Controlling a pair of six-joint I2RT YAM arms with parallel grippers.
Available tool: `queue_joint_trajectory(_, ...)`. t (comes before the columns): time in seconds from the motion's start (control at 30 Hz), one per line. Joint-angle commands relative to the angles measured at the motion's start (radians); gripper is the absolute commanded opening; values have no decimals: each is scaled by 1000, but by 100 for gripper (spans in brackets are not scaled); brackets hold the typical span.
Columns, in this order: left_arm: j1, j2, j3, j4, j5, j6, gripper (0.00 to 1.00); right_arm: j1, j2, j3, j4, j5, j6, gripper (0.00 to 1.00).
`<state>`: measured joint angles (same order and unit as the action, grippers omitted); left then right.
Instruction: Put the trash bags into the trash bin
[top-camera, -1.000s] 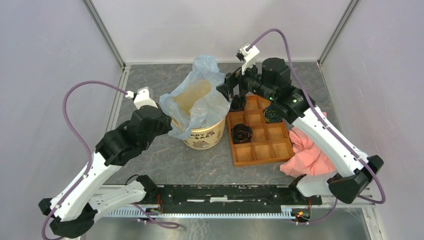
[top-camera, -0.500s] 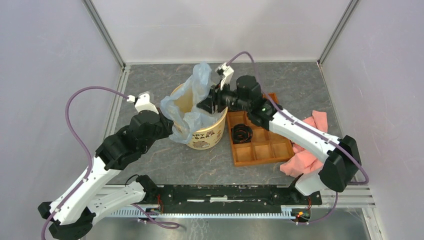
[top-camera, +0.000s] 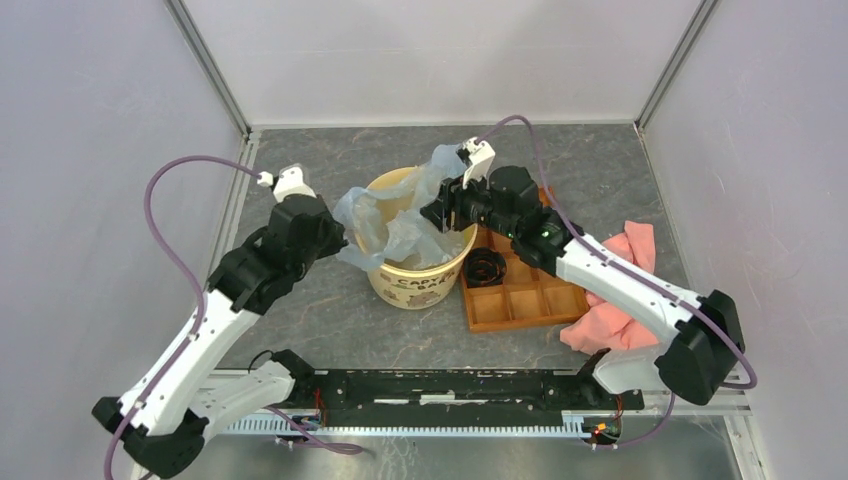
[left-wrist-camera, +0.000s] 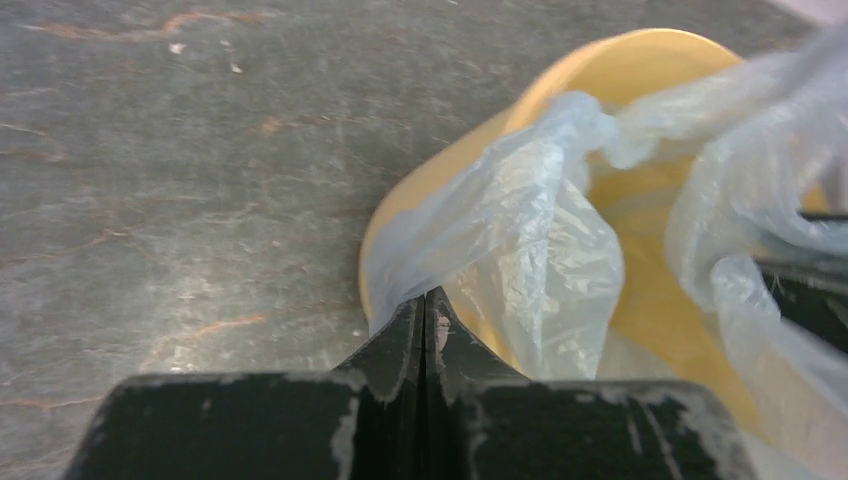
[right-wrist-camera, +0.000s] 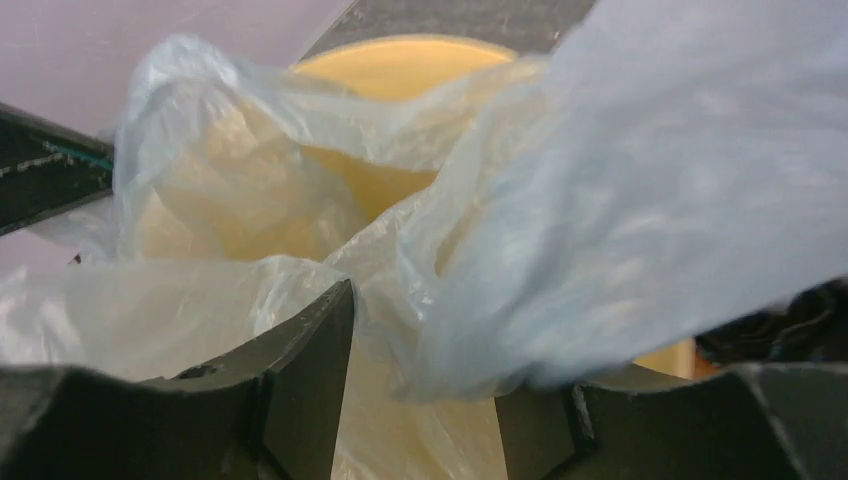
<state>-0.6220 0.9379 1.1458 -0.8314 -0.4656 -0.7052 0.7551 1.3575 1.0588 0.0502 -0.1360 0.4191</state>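
The trash bin (top-camera: 415, 288), a cream-yellow bucket with brown lettering, stands mid-table. The pale blue trash bag (top-camera: 398, 228) lies crumpled in its mouth, with an edge hanging over the left rim and a loop sticking up at the back. My left gripper (top-camera: 342, 240) is shut on the bag's left edge just outside the rim; the left wrist view shows the jaws (left-wrist-camera: 425, 300) pinching the plastic (left-wrist-camera: 520, 250) beside the bin (left-wrist-camera: 620, 55). My right gripper (top-camera: 440, 215) is open over the bin's right side. In the right wrist view (right-wrist-camera: 430, 340) the bag (right-wrist-camera: 650, 200) drapes over one finger above the bin (right-wrist-camera: 400, 65).
An orange compartment tray (top-camera: 525, 298) sits right of the bin, touching it, with a black coil (top-camera: 485, 268) in one cell. A pink cloth (top-camera: 620, 300) lies at the tray's right edge under the right arm. Walls enclose the table on three sides.
My right gripper has swung from behind the bin to over its mouth, and the standing bag has collapsed down into the bin. My left gripper has stayed about where it was, still holding the bag's edge.
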Motion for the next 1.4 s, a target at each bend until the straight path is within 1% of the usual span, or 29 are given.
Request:
queue_joint_trajectory(0.0,13,-116,-38,71,158,23,2,3,-73,180,-211,54,-187,61)
queue_joint_trajectory(0.13,13,-181,-113,106,332,-34,2,2,-129,222,-335,90,-232,82)
queue_joint_trajectory(0.2,13,-209,-138,125,381,-60,3,3,-154,239,-378,87,-242,87)
queue_joint_trajectory(0.27,13,-229,-138,115,383,-71,3,3,-181,241,-402,81,-236,90)
queue_joint_trajectory(0.37,13,-245,-116,61,324,-73,4,8,-204,236,-401,29,-186,92)
queue_joint_trajectory(0.43,13,-250,-118,52,307,-74,4,46,-203,239,-383,2,-150,92)
queue_joint_trajectory(0.47,13,-250,-121,54,314,-79,4,79,-198,247,-380,13,-145,93)
queue_joint_trajectory(0.57,13,-252,-131,61,349,-85,4,156,-154,304,-417,123,-179,93)
queue_joint_trajectory(0.67,12,-277,-140,50,350,-90,4,174,-82,398,-531,350,-216,94)
queue_joint_trajectory(0.7,13,-285,-143,44,350,-92,4,175,-67,414,-543,417,-220,94)
queue_joint_trajectory(0.77,13,-295,-144,31,356,-97,4,174,-65,406,-519,515,-223,95)
queue_joint_trajectory(0.83,13,-303,-145,21,364,-106,7,175,-67,378,-457,555,-215,94)
queue_joint_trajectory(1.0,13,-325,-144,0,393,-136,26,169,-44,329,-319,527,-157,88)
queue_joint_trajectory(1.03,13,-330,-139,-4,403,-143,29,166,-42,318,-298,523,-143,83)
queue_joint_trajectory(1.07,13,-336,-134,-11,409,-152,33,166,-41,308,-280,523,-127,78)
queue_joint_trajectory(1.1,13,-342,-127,-20,414,-163,42,166,-41,298,-270,529,-110,75)
queue_joint_trajectory(1.13,13,-350,-122,-29,419,-182,54,165,-44,279,-258,540,-92,74)
queue_joint_trajectory(1.17,13,-360,-123,-32,431,-194,65,164,-50,262,-247,551,-79,75)
queue_joint_trajectory(1.2,12,-371,-130,-28,451,-212,75,164,-57,243,-236,557,-68,78)
queue_joint_trajectory(1.27,13,-408,-170,13,517,-263,93,156,-74,198,-219,558,-69,85)
queue_joint_trajectory(1.3,13,-422,-202,49,558,-286,99,150,-79,183,-216,547,-71,89)
queue_joint_trajectory(1.37,13,-440,-271,132,634,-327,100,111,-82,151,-190,453,-71,91)
